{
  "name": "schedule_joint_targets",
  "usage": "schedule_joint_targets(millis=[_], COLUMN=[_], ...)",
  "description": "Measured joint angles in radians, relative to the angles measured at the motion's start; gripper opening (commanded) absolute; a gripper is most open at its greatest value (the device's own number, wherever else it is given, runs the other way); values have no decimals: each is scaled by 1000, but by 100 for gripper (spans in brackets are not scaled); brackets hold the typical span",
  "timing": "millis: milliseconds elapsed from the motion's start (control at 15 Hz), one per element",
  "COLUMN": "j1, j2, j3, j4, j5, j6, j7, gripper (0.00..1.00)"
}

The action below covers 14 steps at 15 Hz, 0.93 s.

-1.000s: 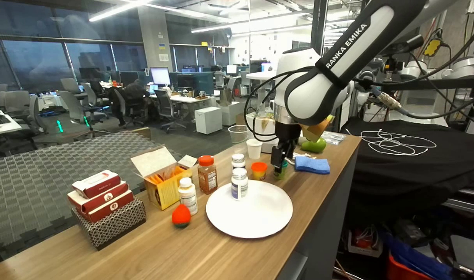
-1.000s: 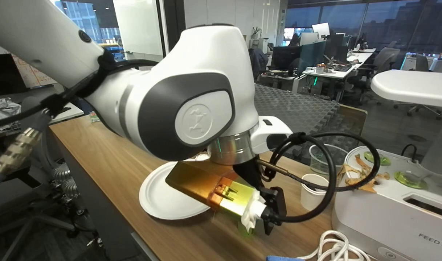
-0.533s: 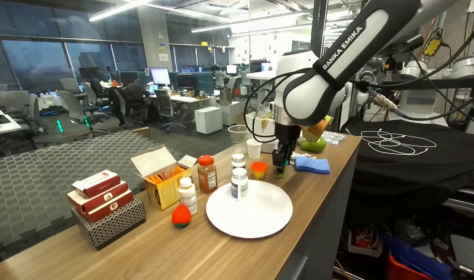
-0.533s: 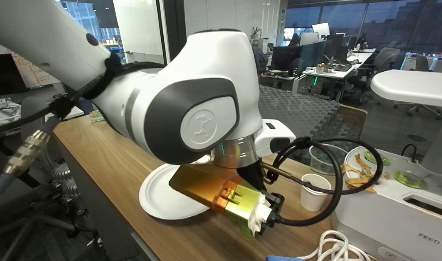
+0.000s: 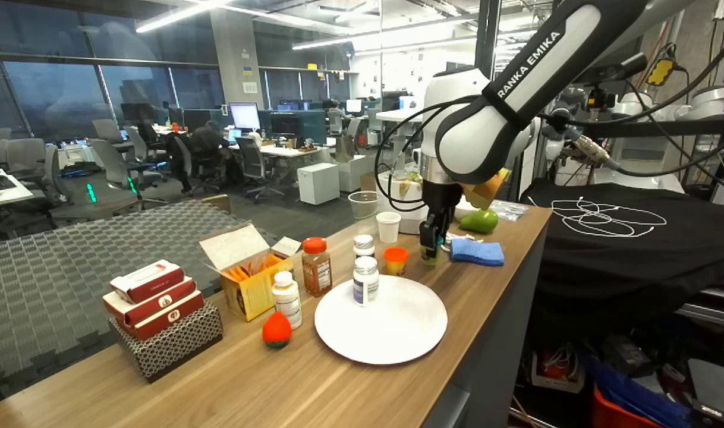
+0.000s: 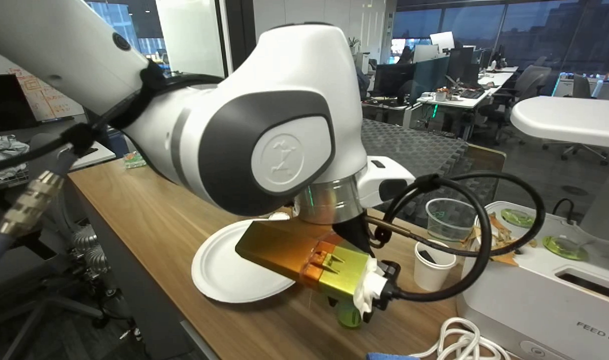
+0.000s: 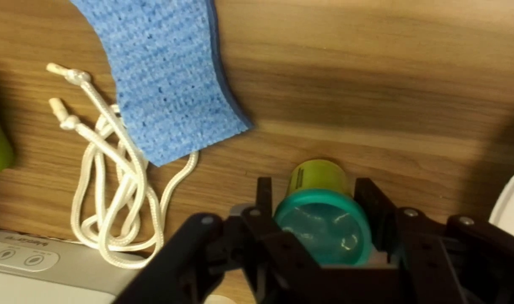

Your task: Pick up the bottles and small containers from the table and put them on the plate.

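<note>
1. Our bench [image 5: 267,386] has a light-brown wooden top.
2. We grasp the small green jar with a round teal lid [image 7: 323,221] in the black pincer [image 7: 315,192], presumably for lifting.
3. Nearby lies the round white plate [image 5: 397,333], likely meant to receive it.

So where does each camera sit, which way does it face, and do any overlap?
Exterior view: stands nearer the plate, looking across the table toward the arm, which enters from the picture's upper right.
Exterior view: stands near the white machine, looking past the arm toward the plate; arm fills the middle.
Wrist view: mounted on the arm, looking down at the table; black fingers of the pincer flank the teal-lidded jar.
Shared: both exterior views show the arm, plate and paper cup.
</note>
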Motion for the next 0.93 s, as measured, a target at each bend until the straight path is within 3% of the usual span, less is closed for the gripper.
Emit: schedule_joint_targets(millis=[267,933], j1=[18,86], j2=[-73,-148], j3=[-3,95], j4=[-48,-178], j5=[-35,-30], j6=[-44,-53], j7=[-1,-3], gripper=[27,27])
